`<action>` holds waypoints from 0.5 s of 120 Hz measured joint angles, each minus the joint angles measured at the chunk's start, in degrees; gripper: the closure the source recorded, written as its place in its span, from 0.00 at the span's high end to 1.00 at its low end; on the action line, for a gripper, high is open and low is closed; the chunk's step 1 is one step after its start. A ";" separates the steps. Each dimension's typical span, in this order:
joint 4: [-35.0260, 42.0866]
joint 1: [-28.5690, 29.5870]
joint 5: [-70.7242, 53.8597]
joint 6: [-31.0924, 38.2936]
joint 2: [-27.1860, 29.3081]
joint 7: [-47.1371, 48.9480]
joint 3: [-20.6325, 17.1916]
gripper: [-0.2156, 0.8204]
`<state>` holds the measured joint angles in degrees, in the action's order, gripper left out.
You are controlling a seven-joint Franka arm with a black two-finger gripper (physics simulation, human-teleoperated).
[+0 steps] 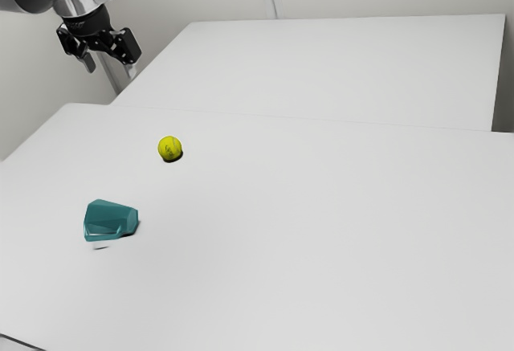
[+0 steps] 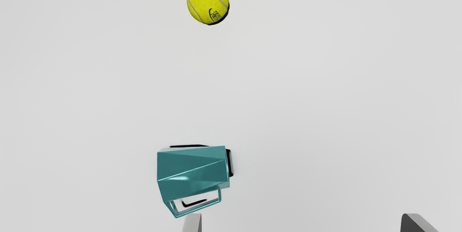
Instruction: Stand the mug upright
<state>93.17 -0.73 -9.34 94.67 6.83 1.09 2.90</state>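
while the gripper is wide open and empty above the table, the mug lies on its side below, offset toward one finger, handle facing the gripper. its long axis runs roughly parallel to the finger-to-finger line; a quarter turn before gripping is advisable.

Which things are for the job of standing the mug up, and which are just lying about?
For the job:
the teal mug, lying on its side
the open gripper
the white table under the mug

Just lying about:
the yellow tennis ball
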 joint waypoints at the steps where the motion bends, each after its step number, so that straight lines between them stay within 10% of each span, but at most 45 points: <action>1: 0.02 0.00 0.00 0.02 0.01 -0.05 0.00 0.79; 60: 4.33 7.59 1.14 0.82 -0.44 -2.06 0.43 0.79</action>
<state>97.50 6.86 -8.20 95.49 6.40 -0.97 3.33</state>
